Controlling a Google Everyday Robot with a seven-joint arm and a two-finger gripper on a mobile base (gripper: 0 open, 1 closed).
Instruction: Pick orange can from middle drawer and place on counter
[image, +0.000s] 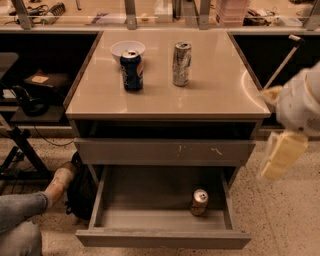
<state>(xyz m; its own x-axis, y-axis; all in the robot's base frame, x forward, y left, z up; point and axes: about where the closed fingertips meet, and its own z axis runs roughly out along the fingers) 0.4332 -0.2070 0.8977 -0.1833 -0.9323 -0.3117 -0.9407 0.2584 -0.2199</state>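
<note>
The orange can (199, 202) stands upright in the open middle drawer (107, 197), near its front right corner. The drawer is pulled out toward me below a shut drawer front with pale scratch marks (165, 150). The beige counter (215, 90) tops the cabinet. My gripper (281, 155), pale cream, hangs at the right edge of the view, beside the cabinet's right side, well above and to the right of the can. It holds nothing that I can see.
On the counter stand a dark blue can (132, 70), a taller silver can (181, 63) and a white bowl (127, 49). A person's leg and foot (47, 192) lie on the floor at the left, by a dark bag (80, 190).
</note>
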